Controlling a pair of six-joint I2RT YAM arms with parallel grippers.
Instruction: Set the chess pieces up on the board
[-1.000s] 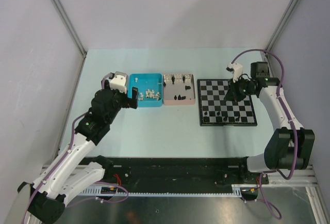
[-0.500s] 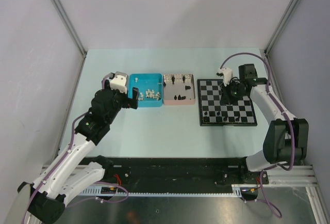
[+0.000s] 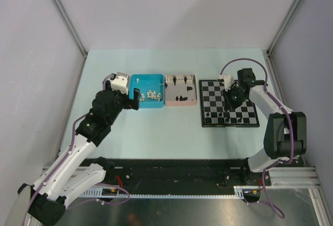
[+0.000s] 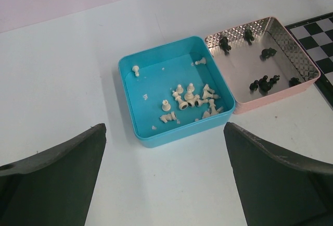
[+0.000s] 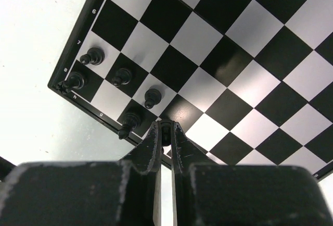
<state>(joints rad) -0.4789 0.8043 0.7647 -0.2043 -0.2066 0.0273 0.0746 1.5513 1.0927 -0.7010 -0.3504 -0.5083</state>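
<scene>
The board (image 3: 210, 93) lies flat on the right side of the table (image 3: 156, 132), its left edge just beside the pink tray (image 4: 276, 93) and its right edge near the side wall. Bare tabletop runs along its far and near edges. Black pieces (image 5: 122, 76) stand in a small group on the two rows at its near left corner, and the squares beyond them are unoccupied. The right gripper (image 5: 165, 128) hangs low over the board just beyond the group, with its fingers pressed almost together. Something dark sits at their tips, but whether it is a piece cannot be made out. More dark pieces (image 4: 264, 83) lie scattered in the pink tray, and the blue tray (image 4: 127, 88) touching its left side holds a heap of white pieces (image 4: 190, 100), some tipped over. The left gripper (image 3: 135, 100) hovers at the blue tray's left near side with its fingers spread wide apart and nothing between them. In the top view the right arm hides part of the board's middle.
</scene>
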